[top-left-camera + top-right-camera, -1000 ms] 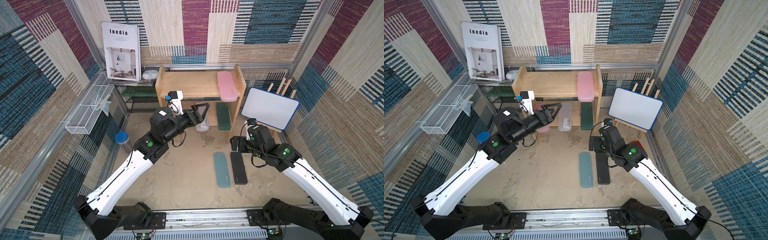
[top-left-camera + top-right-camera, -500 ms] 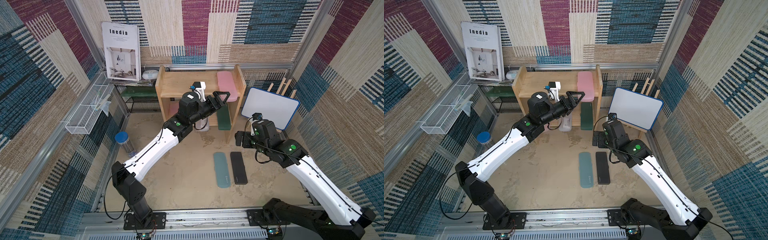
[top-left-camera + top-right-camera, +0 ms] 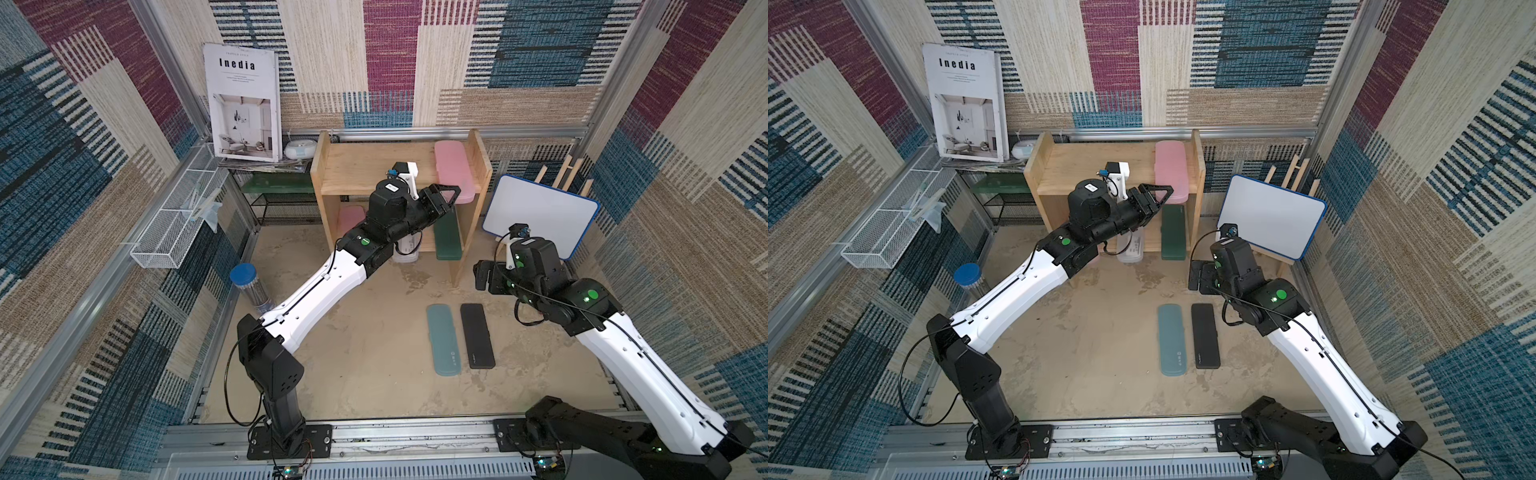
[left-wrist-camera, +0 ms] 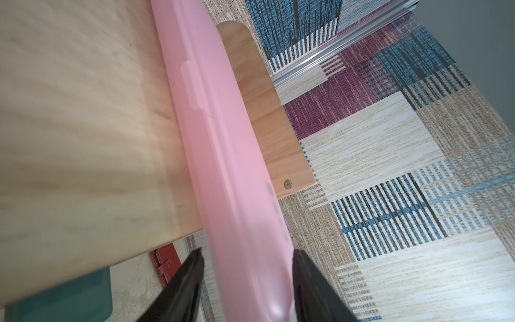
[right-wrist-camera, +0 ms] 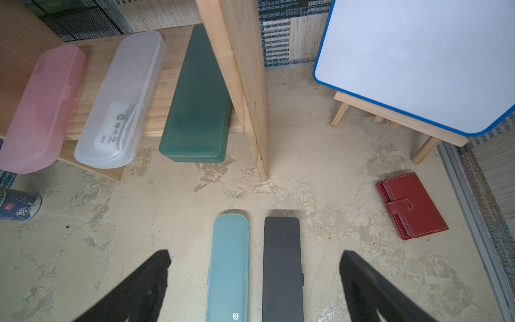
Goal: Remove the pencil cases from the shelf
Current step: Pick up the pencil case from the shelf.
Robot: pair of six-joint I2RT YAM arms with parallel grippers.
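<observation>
Beige and blotchy, the bench (image 3: 374, 365) is cracked and flaking all over. It is boxed in by walls (image 3: 390, 62) of woven carpet squares in plum, blue and straw, with an aluminium rail (image 3: 415, 133) along the back. There at the back stands the wooden shelf (image 3: 365, 166), and the left pincer (image 4: 246, 256) is up at its top tier. Its fingers sit either side of the near end of a pink case (image 4: 211, 139) that lies just beside the right side panel, close on both flanks, though I can't tell whether they actually squeeze it. On the lower tier, a second pink case (image 5: 41, 111), a frosted case (image 5: 119, 106) and a dark green case (image 5: 198, 106) lie side by side, their ends poking past the front edge. Out on the bench, the light blue case (image 3: 444, 338) and black case (image 3: 477, 334) lie parallel, just beside each other. The right pincer (image 5: 255, 253) hangs over them, spread wide, holding nothing. A red wallet (image 5: 412, 206) lies near the whiteboard (image 3: 540, 216), and a magazine (image 3: 243, 104) and white wire basket (image 3: 166, 232) line the left wall.
</observation>
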